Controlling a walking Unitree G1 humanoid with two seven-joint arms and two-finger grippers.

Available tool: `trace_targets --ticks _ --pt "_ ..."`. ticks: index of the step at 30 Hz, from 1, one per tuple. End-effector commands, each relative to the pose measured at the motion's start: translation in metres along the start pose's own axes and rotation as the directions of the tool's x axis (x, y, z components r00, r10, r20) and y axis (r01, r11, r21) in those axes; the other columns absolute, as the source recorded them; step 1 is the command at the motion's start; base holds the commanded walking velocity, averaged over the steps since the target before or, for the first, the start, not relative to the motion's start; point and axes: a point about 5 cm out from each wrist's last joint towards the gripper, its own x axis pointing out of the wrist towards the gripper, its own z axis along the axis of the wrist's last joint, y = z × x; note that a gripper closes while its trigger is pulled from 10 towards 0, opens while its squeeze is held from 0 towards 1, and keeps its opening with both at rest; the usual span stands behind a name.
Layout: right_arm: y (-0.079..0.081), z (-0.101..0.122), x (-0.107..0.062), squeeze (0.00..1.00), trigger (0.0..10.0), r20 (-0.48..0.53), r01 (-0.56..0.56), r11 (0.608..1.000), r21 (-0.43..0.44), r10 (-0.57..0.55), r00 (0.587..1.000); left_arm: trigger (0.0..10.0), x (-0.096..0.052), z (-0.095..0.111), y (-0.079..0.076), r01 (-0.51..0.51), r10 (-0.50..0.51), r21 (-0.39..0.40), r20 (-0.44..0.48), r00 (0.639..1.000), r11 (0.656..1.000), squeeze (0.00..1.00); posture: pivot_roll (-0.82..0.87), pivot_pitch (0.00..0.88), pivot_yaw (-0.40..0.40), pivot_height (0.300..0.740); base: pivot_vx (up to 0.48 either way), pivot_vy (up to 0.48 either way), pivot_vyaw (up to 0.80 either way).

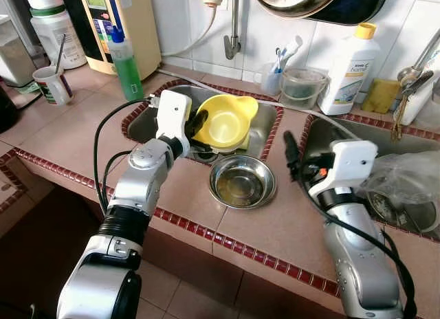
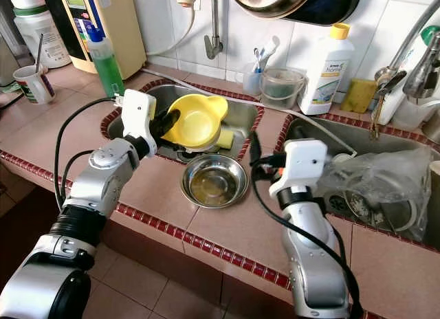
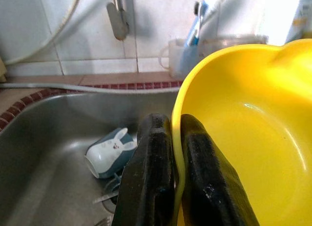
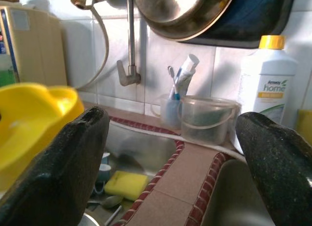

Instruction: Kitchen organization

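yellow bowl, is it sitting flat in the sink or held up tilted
Held up tilted. The left gripper is shut on the yellow bowl rim, one finger inside and one outside, lifting it above the sink basin.

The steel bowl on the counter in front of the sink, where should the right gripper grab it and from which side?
Pinch the steel bowl by its thin rim on the edge nearest the open right gripper, one finger inside, one outside. It sits upright and unobstructed, so coming from above looks easiest.

The yellow bowl [image 1: 225,119] hung over the sink [image 1: 265,119]. A steel bowl [image 1: 242,182] sat on the counter [image 1: 289,223] between both arms; bare tile lay beside it.
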Motion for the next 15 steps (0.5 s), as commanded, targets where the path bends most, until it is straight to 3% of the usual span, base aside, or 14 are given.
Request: trace_targets --ticks 1,15 --pt "-0.0001 0.0021 0.001 0.0 10.0 0.014 0.006 1.0 0.002 -0.006 1.0 10.0 0.0014 0.0018 -0.0011 0.009 -0.01 0.019 0.008 1.0 1.0 0.0 -0.06 0.0 0.034 0.74 0.0 0.0 0.0" --pt "0.0015 0.0021 0.0025 0.0 10.0 0.026 0.003 1.0 -0.004 -0.003 1.0 10.0 0.007 0.0009 0.0011 0.037 -0.037 -0.027 -0.008 0.999 0.999 0.0 -0.06 0.0 0.041 0.74 0.0 0.022 0.0"
